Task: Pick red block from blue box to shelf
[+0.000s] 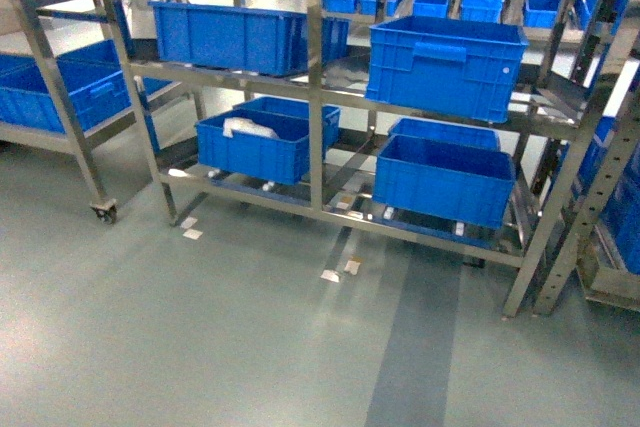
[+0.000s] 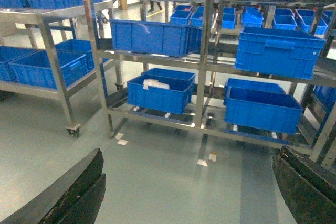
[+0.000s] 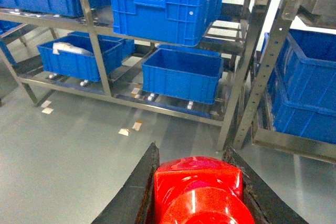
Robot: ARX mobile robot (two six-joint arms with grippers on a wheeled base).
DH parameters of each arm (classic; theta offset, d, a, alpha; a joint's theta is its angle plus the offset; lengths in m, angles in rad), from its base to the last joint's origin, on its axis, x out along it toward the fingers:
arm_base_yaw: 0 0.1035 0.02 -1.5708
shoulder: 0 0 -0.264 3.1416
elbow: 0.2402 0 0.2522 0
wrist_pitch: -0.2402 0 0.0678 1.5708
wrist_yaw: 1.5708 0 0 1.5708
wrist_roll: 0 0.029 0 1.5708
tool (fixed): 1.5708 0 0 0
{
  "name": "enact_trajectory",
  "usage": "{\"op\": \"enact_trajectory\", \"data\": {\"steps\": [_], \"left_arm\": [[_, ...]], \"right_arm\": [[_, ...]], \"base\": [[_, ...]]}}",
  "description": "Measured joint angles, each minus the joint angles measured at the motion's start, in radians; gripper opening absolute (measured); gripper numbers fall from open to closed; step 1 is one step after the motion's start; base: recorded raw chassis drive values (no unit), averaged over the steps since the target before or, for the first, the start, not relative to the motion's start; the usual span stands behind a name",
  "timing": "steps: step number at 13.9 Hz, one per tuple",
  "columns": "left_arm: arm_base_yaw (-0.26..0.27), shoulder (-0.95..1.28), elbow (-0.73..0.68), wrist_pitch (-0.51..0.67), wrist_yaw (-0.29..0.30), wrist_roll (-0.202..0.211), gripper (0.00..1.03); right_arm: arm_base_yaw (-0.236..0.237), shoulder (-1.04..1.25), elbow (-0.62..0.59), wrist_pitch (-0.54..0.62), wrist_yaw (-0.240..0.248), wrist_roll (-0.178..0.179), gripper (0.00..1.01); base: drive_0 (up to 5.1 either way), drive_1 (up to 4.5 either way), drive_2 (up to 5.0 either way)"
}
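While the right gripper clamps the red block between its dark pads, short of the shelf, a loose pinch could drop it before the rails. Left gripper stands spread, empty. No turquoise box shows anywhere, and neither arm appears in the head view.

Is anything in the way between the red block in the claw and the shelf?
Nothing visible. The right claw holds the red block, and only bare floor lies before the shelf, though blue crates fill its tiers.
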Motion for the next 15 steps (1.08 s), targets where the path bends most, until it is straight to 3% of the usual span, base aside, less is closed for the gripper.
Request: {"op": "enact_trajectory", "data": {"steps": [10,15], "left_arm": [[0.000,0.000,0.000,0.000,0.000,0.000,0.98],[0.000,0.000,0.000,0.004,0.000,0.000,0.98]], "right_arm": [[0.000,0.000,0.000,0.000,0.000,0.000,0.28],[0.000,-0.002,0.000,0.001,0.000,0.000,0.28]], "base": [[-0.4,-0.37,-0.4],[-0.2,3.57,-3.9]]}}
